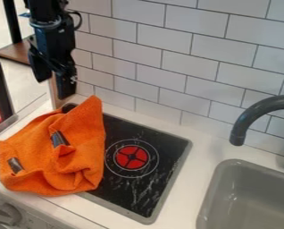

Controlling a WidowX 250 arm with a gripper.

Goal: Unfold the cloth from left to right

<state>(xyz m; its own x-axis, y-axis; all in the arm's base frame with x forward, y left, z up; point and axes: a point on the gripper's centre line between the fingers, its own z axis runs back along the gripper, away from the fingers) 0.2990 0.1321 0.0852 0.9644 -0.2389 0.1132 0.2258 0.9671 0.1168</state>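
Note:
The orange cloth [79, 156] lies crumpled over the left part of the black stove top and the white counter beside it. Its back corner stands up in a peak, and folds bunch near its middle and right side. Two dark patches show on it, one near the middle and one at the left. At the upper left hangs my gripper [52, 88], open, its two fingers apart with no cloth between them. It is behind and above the cloth, close to the raised corner in the view.
A red and black burner mark [131, 157] shows on the stove top, right of the cloth. Farther right are a grey sink [252, 197] and a dark curved faucet [261, 109]. White tiled wall [162, 53] runs along the back. A knob [7, 212] sits at the lower left front.

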